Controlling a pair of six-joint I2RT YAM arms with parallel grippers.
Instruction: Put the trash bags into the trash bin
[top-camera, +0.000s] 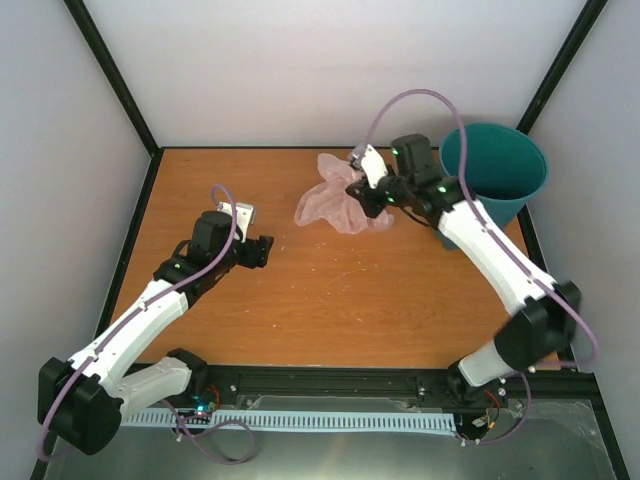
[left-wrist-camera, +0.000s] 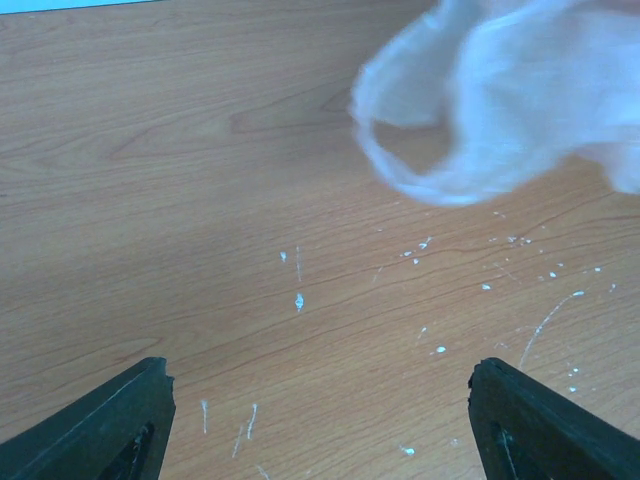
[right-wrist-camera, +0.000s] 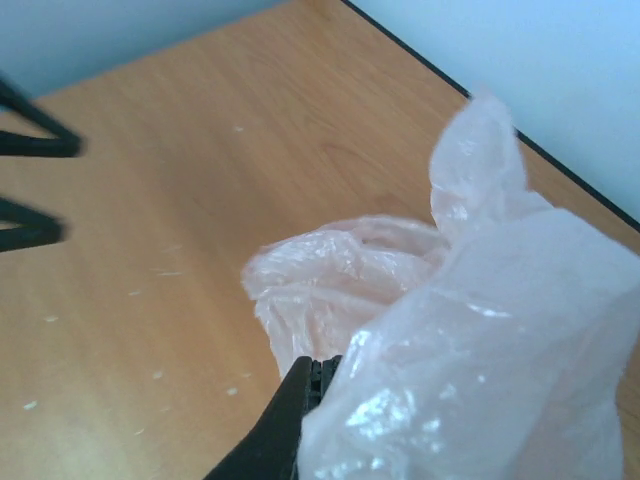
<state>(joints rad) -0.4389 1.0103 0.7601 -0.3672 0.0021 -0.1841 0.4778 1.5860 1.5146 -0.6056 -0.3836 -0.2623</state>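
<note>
- The trash bag (top-camera: 335, 200) sits as a crumpled pale-pink bunch towards the far edge of the worktop (top-camera: 330, 300), right of its middle, so only a short carry towards the far right corner is left
- The right gripper (top-camera: 365, 197) is at the bag's right flank with the film bunched against it. In the right wrist view one dark finger (right-wrist-camera: 290, 420) presses into the plastic and the other is buried under it, so I judge the jaws to be closed on a fold of the bag
- Gripping at a gathered fold rather than a loose edge makes sense, since film this thin and crinkly would slip or tear from a light pinch
- Whether the bag's lower folds are clear of the wood or dragging on it cannot be told from these views
- The trash bin (top-camera: 495, 178) stands upright at the far right corner, mouth open, just beside the right arm's wrist, nothing visible in it yet
- The left gripper (top-camera: 265, 250) hovers left of the middle of the worktop, jaws spread wide and holding nothing, aimed at the bag but well apart from it, probably waiting to tuck in loose plastic
- The bag looks no wider than the bin's mouth, so it should fit in easily
</note>
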